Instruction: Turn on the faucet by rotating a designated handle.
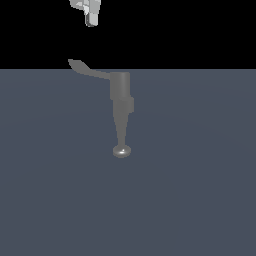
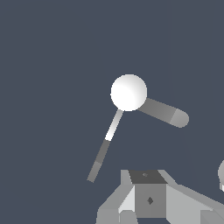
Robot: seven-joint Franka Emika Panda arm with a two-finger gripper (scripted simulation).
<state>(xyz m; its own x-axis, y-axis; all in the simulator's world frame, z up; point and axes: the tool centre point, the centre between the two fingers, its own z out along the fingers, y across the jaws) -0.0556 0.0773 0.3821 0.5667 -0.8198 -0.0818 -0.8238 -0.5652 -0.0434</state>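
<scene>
One faucet (image 1: 121, 107) on flat grey floor (image 1: 200, 190), near centre of exterior view. One handle (image 1: 90, 70) projecting from cylindrical body toward exterior view's left, flared tip upturned. One tapering spout ending in shiny rounded knob (image 1: 121, 150). One gripper (image 1: 91, 15), partly cropped at frame edge, above handle tip, apart from it, touching nothing, holding nothing. Finger spread: cannot tell from either view.

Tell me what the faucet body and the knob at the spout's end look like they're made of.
The faucet body looks like grey metal or plastic: flat shading in the exterior view, but a bright white shine on its rounded top in the wrist view. As a render, either is possible. The knob seems polished metal, with a bright glint on its rounded top.
</scene>
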